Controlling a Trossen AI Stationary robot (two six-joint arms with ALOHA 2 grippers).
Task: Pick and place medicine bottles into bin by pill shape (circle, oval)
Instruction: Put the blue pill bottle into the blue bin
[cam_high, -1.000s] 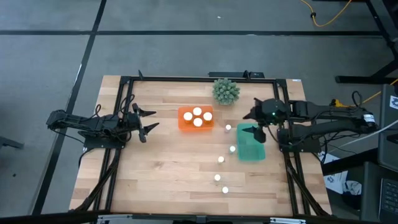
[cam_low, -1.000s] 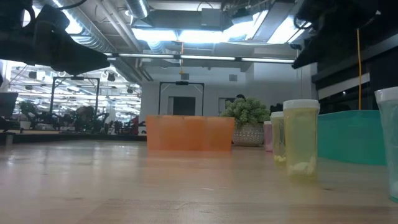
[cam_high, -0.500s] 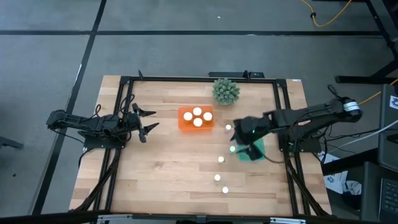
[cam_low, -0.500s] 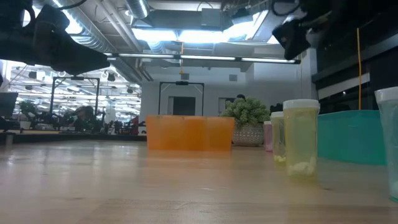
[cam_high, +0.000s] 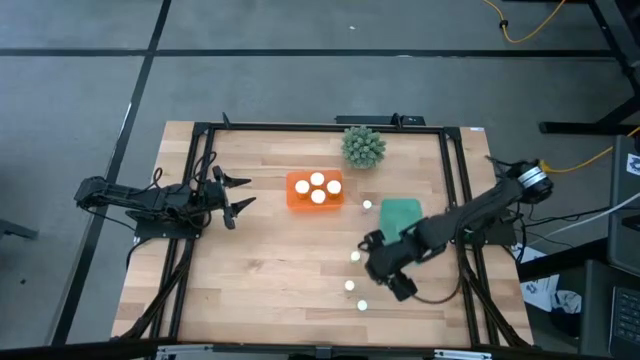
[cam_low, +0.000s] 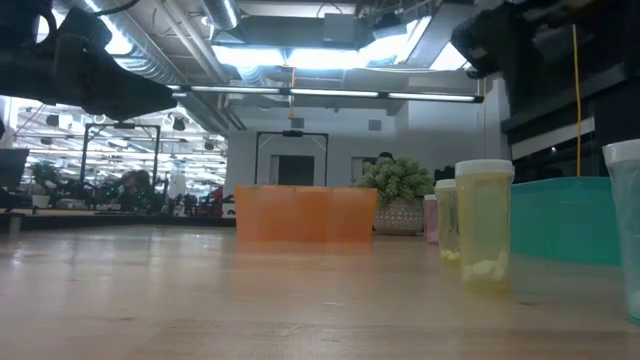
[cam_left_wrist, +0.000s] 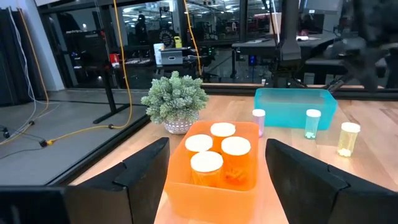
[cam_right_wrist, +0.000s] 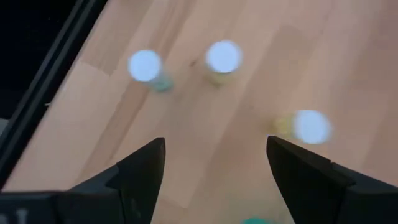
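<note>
The right gripper (cam_high: 385, 270), fingers spread wide and empty, hangs over loose white-capped medicine bottles (cam_right_wrist: 223, 57); descending, it would probably topple a neighbour.

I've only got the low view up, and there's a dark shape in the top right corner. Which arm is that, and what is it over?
Observer: That's the right arm. The right gripper hangs open and holds nothing, over the row of loose bottles next to the teal tray.
Operator: I only see the side of the orange tray. How many are in it?
Observer: Four white-capped bottles stand in the orange tray.
Operator: And the left arm?
Observer: The left gripper is at the table's left side, open, pointing toward the orange tray and apart from it.
</note>
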